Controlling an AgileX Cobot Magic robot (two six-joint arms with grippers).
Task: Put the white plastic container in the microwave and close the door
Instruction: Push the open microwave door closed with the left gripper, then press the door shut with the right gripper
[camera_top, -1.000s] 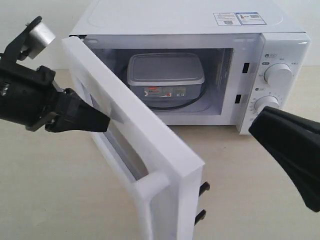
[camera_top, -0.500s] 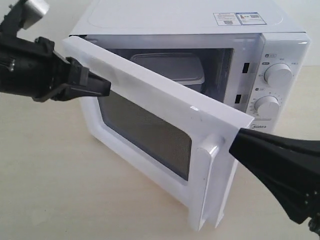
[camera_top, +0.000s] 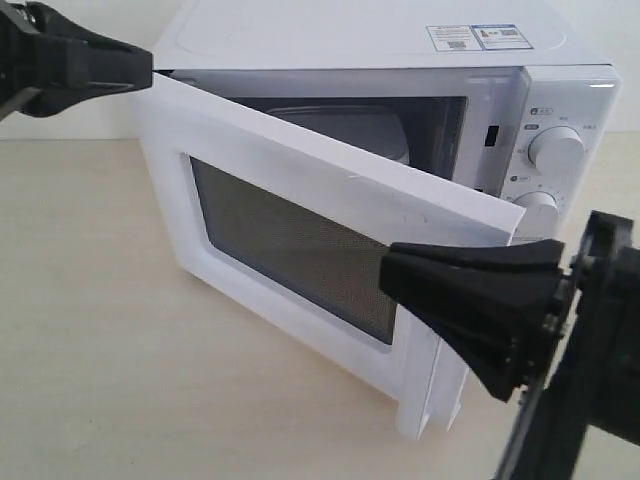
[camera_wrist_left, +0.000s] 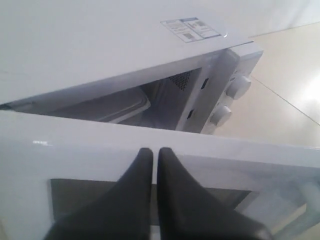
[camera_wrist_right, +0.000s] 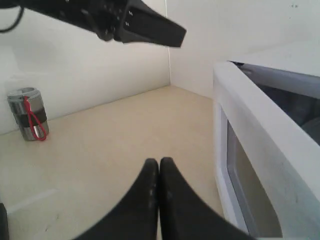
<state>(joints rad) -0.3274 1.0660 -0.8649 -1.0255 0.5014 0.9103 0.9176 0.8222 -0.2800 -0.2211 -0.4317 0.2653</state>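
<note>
The white microwave (camera_top: 350, 35) stands at the back with its door (camera_top: 290, 170) partly open, swung out at an angle. Through the gap I see part of the white plastic container (camera_top: 365, 125) inside; its lid (camera_wrist_left: 120, 107) also shows in the left wrist view. My left gripper (camera_top: 148, 65) is shut and empty, hovering above the door's hinge-side top corner. My right gripper (camera_top: 385, 275) is shut and empty, in front of the door's handle end. In the right wrist view its tips (camera_wrist_right: 159, 161) sit beside the door (camera_wrist_right: 260, 145); contact is unclear.
Two round knobs (camera_top: 556, 150) sit on the microwave's panel at the right. A small grey can with a red band (camera_wrist_right: 29, 114) stands by the wall in the right wrist view. Beige tabletop (camera_top: 110, 330) lies left of and in front of the door.
The door has swung further toward shut, hiding most of the container. My left gripper rose up and away to the upper left. My right gripper moved left across the door's handle end.
</note>
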